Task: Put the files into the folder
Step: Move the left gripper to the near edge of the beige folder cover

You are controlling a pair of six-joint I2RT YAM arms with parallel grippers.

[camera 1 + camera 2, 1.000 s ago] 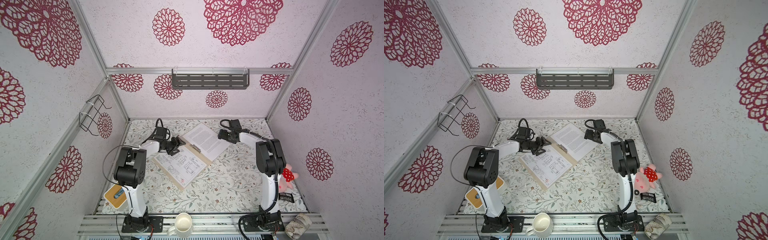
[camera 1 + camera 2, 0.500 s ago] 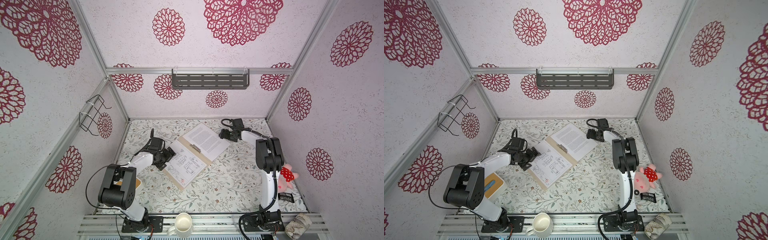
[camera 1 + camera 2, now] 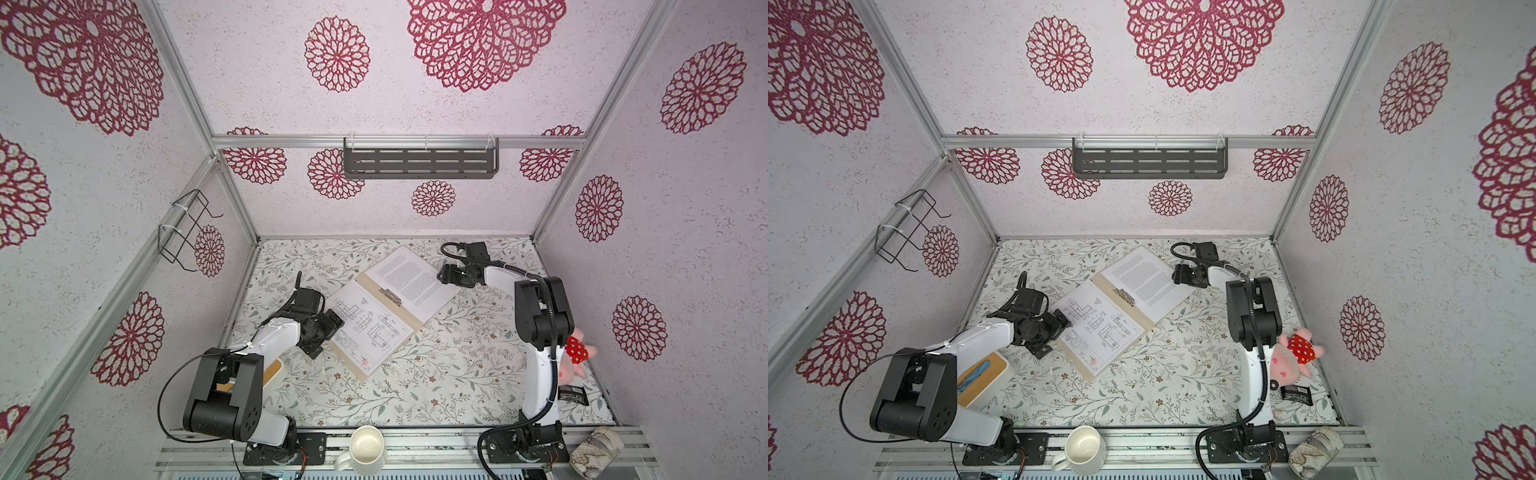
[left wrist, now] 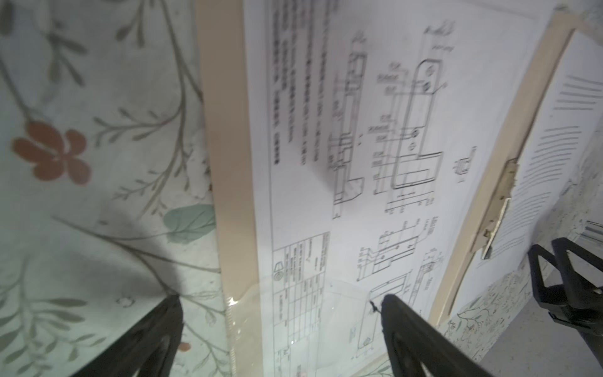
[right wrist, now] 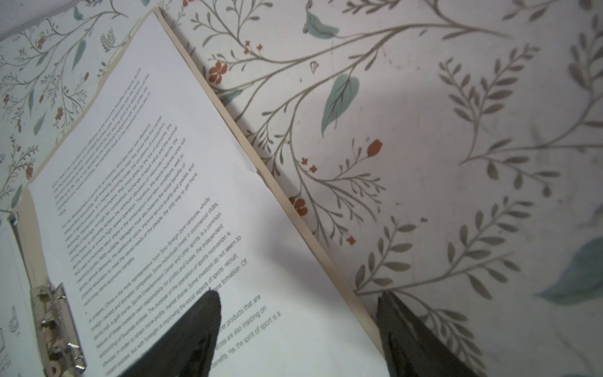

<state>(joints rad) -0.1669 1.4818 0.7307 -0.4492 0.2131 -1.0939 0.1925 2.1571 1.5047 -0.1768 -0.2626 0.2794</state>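
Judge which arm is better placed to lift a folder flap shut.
Right, narrowly: the right gripper straddles the folder at its outer edge beside the text sheet, jaws open but closer. The left gripper also straddles an edge, by the drawing sheet, spread wider.

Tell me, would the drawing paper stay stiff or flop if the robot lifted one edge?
Probably flop: the drawing paper is one thin sheet lying flat in the folder. It is likely very light and may slide over the smooth card when pushed.
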